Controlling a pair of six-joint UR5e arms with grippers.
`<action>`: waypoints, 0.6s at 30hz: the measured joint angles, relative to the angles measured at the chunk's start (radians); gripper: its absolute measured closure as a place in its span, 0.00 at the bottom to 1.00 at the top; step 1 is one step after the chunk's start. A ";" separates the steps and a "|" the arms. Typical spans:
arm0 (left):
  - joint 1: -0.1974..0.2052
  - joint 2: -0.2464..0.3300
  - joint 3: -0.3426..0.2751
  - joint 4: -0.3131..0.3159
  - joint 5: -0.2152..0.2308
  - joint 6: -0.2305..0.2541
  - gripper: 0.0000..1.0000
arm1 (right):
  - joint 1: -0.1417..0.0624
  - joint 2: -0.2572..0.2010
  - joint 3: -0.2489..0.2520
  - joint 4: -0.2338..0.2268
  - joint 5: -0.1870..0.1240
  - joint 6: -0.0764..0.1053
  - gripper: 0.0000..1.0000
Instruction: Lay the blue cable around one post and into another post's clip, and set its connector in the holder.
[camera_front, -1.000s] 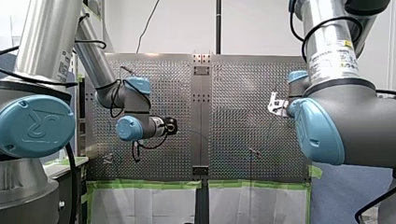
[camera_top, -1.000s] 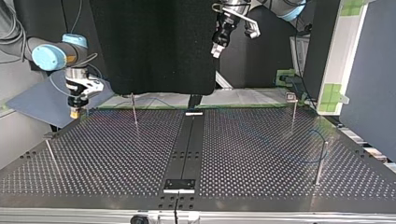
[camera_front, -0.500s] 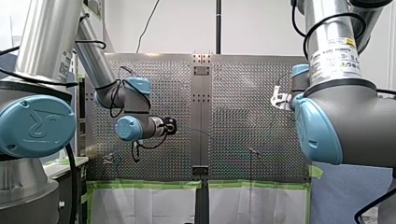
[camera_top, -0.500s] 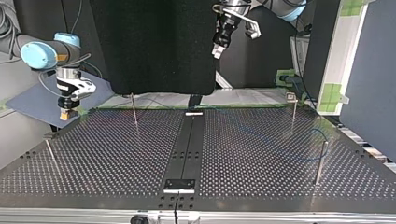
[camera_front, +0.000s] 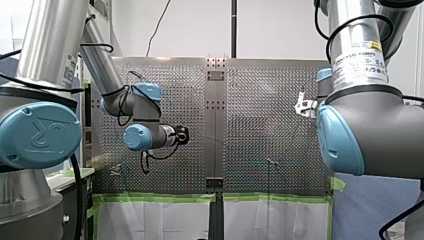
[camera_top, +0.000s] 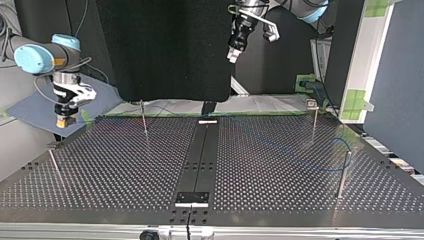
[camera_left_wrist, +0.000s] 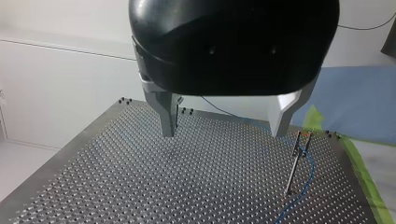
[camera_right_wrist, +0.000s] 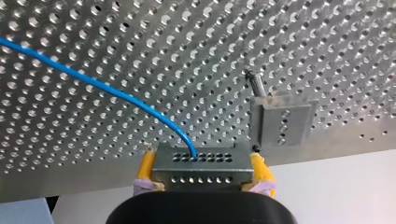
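At the front view's left, my left gripper (camera_left_wrist: 223, 134) hangs above the perforated table (camera_left_wrist: 116, 186), its metal fingers spread wide with nothing between them. A thin post (camera_left_wrist: 292, 170) stands just ahead of it, to one side. Toward the right, the blue cable (camera_right_wrist: 93, 85) runs over the table into the connector (camera_right_wrist: 201, 173). My right gripper (camera_right_wrist: 203, 161) pinches the connector between its yellow pads (camera_right_wrist: 146, 169) at the table's right edge, just beside the holder (camera_right_wrist: 282, 122).
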 joint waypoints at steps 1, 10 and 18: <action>0.000 0.000 0.000 0.000 0.000 0.000 0.02 | -0.002 0.000 -0.003 0.002 -0.001 0.000 1.00; 0.001 0.000 0.000 -0.016 -0.004 -0.005 0.02 | -0.018 -0.001 -0.044 0.021 -0.041 -0.011 1.00; 0.001 0.000 0.000 -0.041 -0.037 -0.009 0.02 | -0.040 -0.010 -0.084 0.079 -0.104 -0.052 1.00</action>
